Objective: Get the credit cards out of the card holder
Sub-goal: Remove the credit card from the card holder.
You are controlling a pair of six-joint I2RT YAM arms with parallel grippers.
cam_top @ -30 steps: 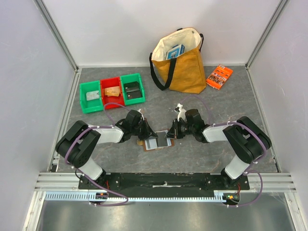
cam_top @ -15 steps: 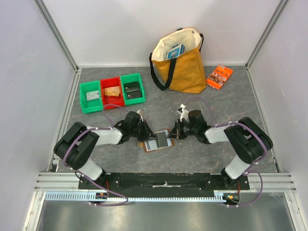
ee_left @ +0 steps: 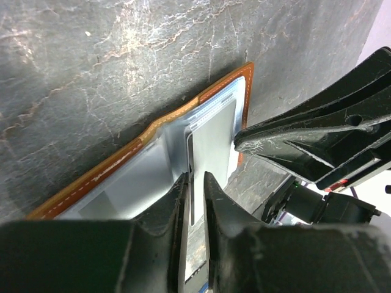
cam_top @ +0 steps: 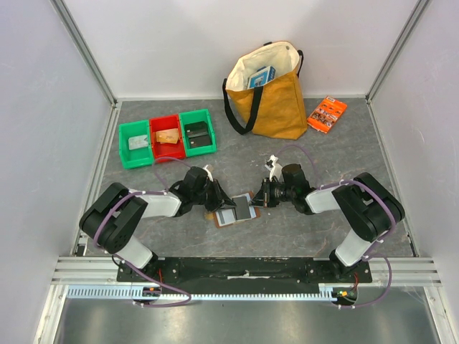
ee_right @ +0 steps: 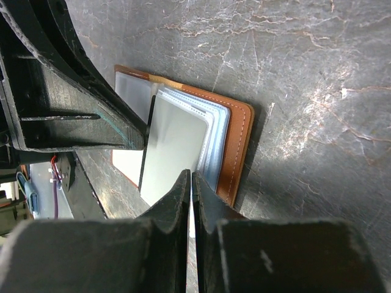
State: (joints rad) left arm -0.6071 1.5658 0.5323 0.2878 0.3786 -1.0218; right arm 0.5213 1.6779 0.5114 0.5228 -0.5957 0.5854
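Observation:
The brown card holder (cam_top: 231, 214) lies open on the table between both arms, its pale grey-blue pockets facing up. My left gripper (cam_top: 215, 203) is closing on a thin inner leaf of the holder (ee_left: 201, 101), whose edge shows between the fingers in the left wrist view (ee_left: 194, 180). My right gripper (cam_top: 258, 201) is shut at the edge of the holder's stacked plastic pockets (cam_top: 244, 208). In the right wrist view (ee_right: 191, 177) a grey panel lies flat on the stacked pockets beside the brown rim (ee_right: 239, 140). The cards are hidden in the pockets.
Green, red and green bins (cam_top: 166, 135) stand at the back left. A yellow tote bag (cam_top: 271, 97) stands at the back middle, with an orange printed packet (cam_top: 327, 113) to its right. Grey walls enclose the table.
My right gripper has barely moved. My left gripper has shifted slightly left on the holder.

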